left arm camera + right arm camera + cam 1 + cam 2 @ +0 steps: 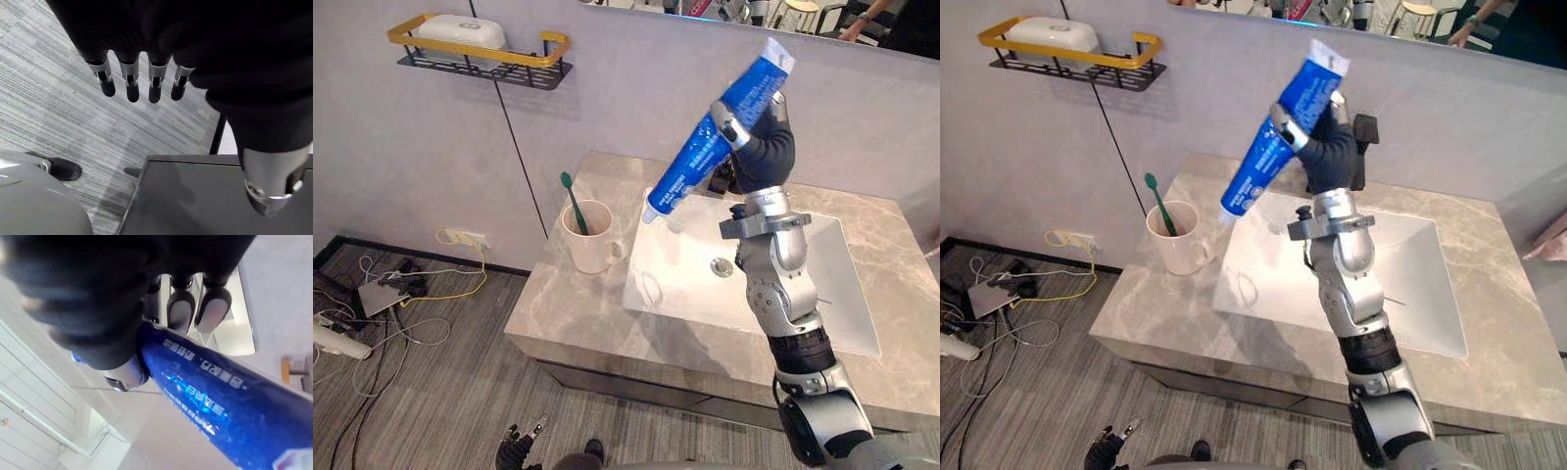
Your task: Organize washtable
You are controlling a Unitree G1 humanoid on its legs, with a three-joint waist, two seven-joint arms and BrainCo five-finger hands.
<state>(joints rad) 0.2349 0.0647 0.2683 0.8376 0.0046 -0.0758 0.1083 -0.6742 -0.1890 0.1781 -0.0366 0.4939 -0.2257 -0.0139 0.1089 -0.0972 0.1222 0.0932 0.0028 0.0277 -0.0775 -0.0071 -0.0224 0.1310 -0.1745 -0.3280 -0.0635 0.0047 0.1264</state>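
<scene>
Within my clenched right hand [762,147], the toothpaste tube [693,160] slants cap-down toward the mug [590,243] below and left. Mid-carry, I judge; next it needs lowering in. Left hand [131,82] hangs slack.

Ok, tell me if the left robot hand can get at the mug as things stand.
Probably not yet: the left robot hand hangs low by the cabinet, fingers straight toward the floor, while the mug stands up on the counter.
</scene>
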